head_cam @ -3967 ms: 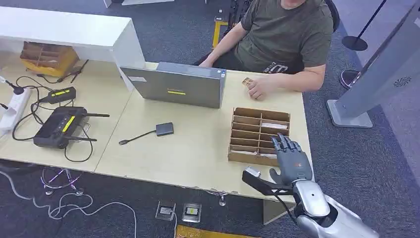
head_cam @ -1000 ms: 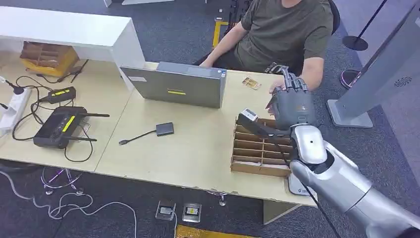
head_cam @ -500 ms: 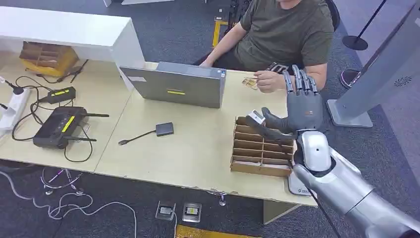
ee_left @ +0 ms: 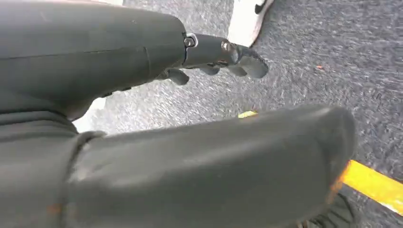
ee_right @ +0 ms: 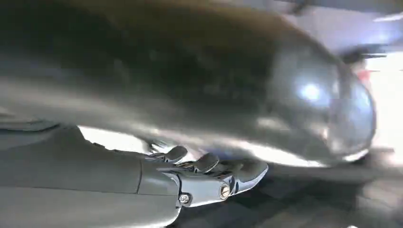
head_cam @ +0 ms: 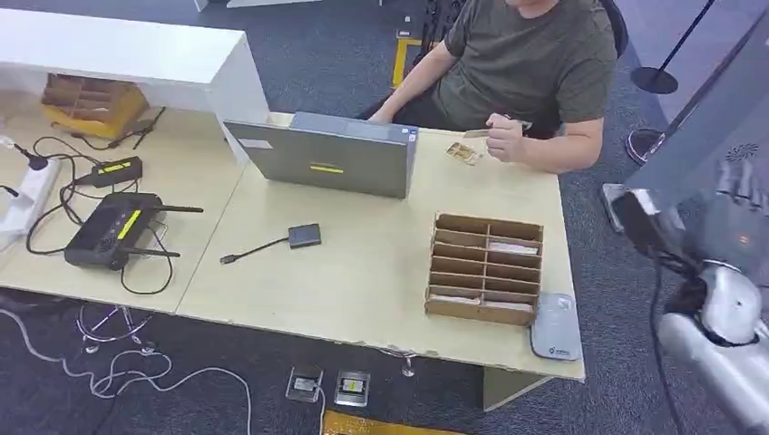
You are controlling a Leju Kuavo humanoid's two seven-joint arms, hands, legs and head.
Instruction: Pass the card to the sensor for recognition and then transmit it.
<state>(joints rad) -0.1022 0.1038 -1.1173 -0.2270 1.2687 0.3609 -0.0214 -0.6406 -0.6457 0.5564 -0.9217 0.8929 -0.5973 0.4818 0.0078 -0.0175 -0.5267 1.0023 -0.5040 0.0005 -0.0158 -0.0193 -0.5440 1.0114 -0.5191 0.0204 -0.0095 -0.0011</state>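
The right hand [head_cam: 725, 213] hangs blurred off the table's far-right side with nothing visibly in it (whether its fingers are apart or curled I cannot tell), and the left hand [ee_left: 209, 61] hangs over carpet, fingers loosely apart and empty. The sensor [head_cam: 555, 327] lies on the table's near corner, touching the tray [head_cam: 487, 268], whose slots hold a few pale cards. Farther off, the person [head_cam: 526, 54] holds up a card [head_cam: 478, 133]; from this distance the handover could miss, dropping it.

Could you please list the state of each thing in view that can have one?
laptop: open, screen toward the person.
card: held in the person's hand.
cardboard organizer: upright on the table, some slots filled.
right hand: blurred, off the table's right side.
left hand: hanging over the floor, empty.
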